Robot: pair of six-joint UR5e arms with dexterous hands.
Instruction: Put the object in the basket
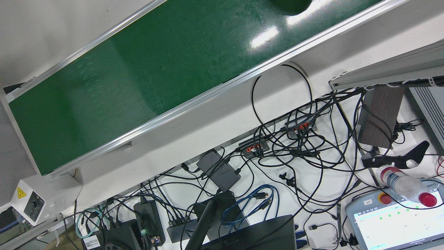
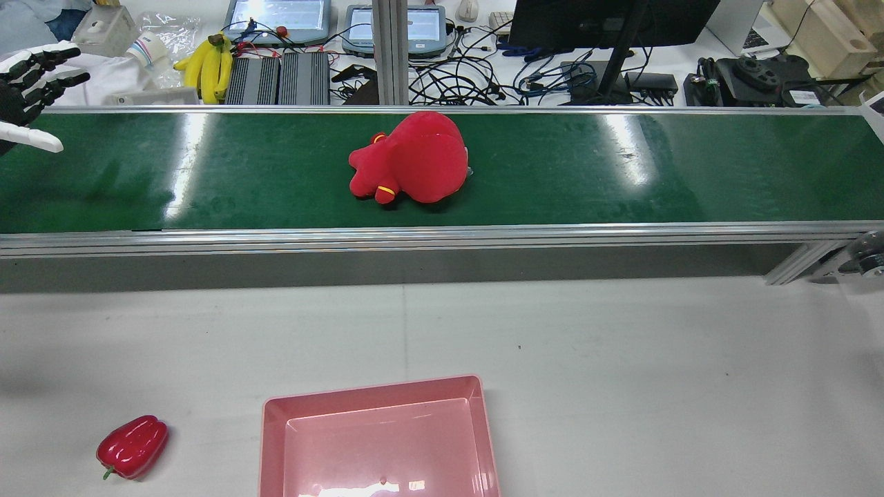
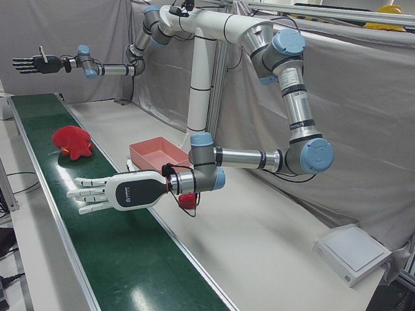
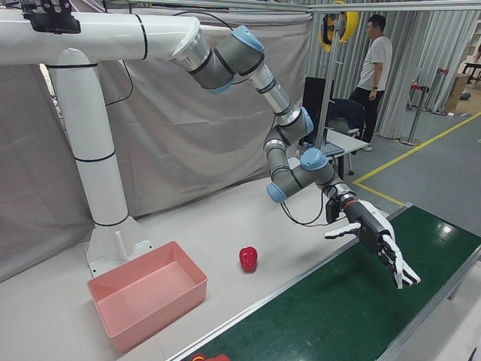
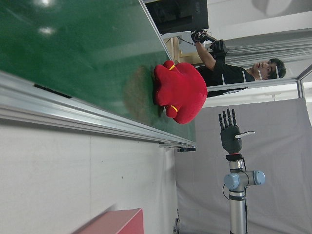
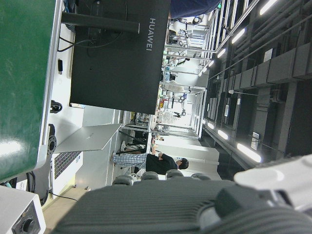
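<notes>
The green conveyor belt point(image 2: 621, 179) runs across the far side of the grey worktop point(image 2: 621, 359); the pink basket point(image 2: 373, 402) sits empty at the worktop's near edge, about level with the belt's middle. The red plush toy point(image 2: 414, 157) lies on the belt at that middle, its longer side roughly along the belt and its stubby limbs turned toward the robot's left. The left hand point(image 3: 113, 193) hovers low over the belt's left end, palm flat, fingers spread, holding nothing; the toy lies straight along the belt from it. The right hand point(image 3: 35, 64) hangs high over the far end, equally splayed and empty; the left looks nearer and better set to reach. A red bell pepper point(image 2: 132, 447) rests on the worktop left of the basket, well apart from both hands.
</notes>
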